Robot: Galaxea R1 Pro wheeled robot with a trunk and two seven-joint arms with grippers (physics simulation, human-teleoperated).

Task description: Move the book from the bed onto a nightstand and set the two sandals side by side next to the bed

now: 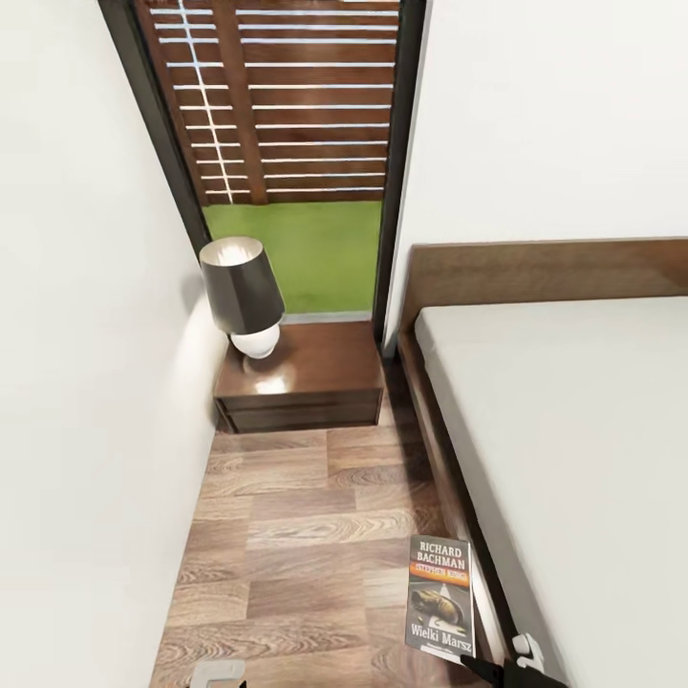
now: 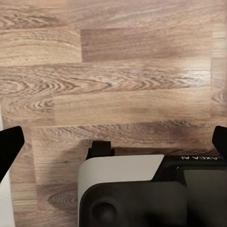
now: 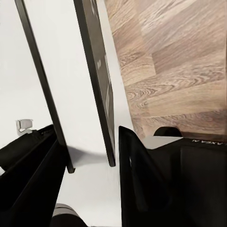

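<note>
Right gripper [image 3: 90,179] clamps the thick dark "RICHARD BACHMAN" book [image 1: 440,599]; left gripper [image 2: 113,142] gapes wide. Edge-only grip risks slippage before the glossy reddish-brown nightstand [image 1: 315,377] at 11 o'clock.

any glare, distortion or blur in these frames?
Head view: wide-angle bend in the dark window frame, a soft sheen on the glossy dark brown nightstand beside the black-shaded lamp. Right wrist view: the thick dark-covered book, seen edge-on, is sharp. Left wrist view: the wood-plank floor is slightly soft, with a soft glare at the upper right.
</note>
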